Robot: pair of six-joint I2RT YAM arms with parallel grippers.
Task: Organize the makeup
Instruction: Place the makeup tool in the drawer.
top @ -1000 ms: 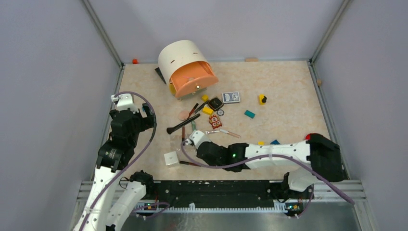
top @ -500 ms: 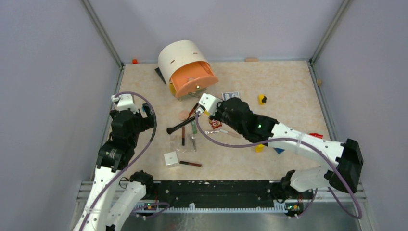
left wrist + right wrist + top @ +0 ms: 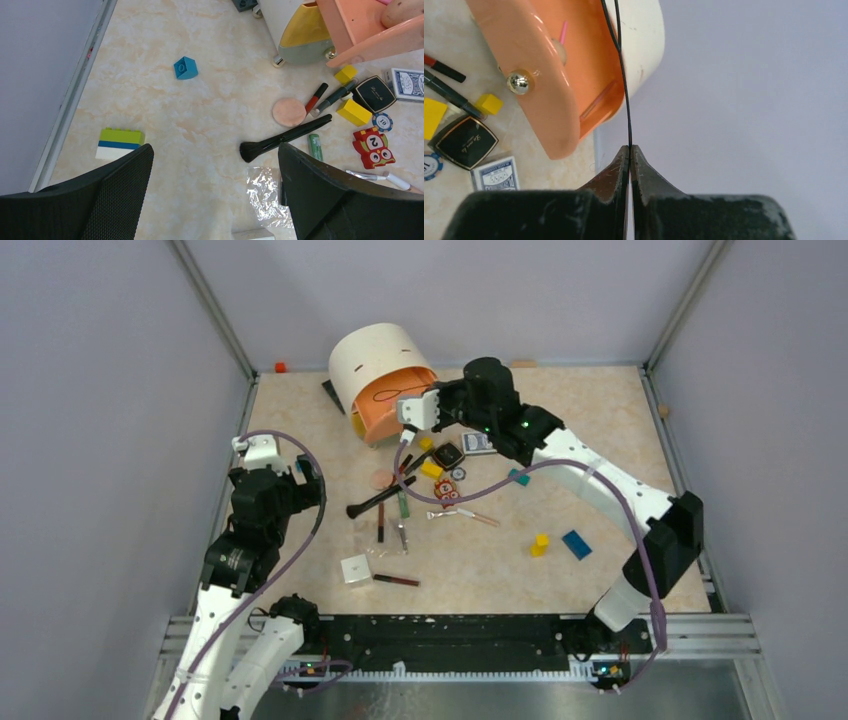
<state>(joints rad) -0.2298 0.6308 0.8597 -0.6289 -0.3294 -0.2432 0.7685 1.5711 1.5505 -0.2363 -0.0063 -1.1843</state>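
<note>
At the left edge of the table, the left gripper is held idle with its jaws spread wide and nothing between them, presumably kept clear so that the other arm can work. Towards the middle, most of the makeup is seen lying loose on the marbled surface: a long black brush with a soft flared head, a crinkled clear pouch, a thin green pencil and a glossy black square compact. Further back, the orange drawer of a cream, drum-shaped organiser is pulled out, with a shiny round knob set in its smooth plastic front. The right gripper is pressed together on a thin black strand, which is held across the drawer's open top, judged to be for dropping inside. What the strand is cannot be told.
</note>
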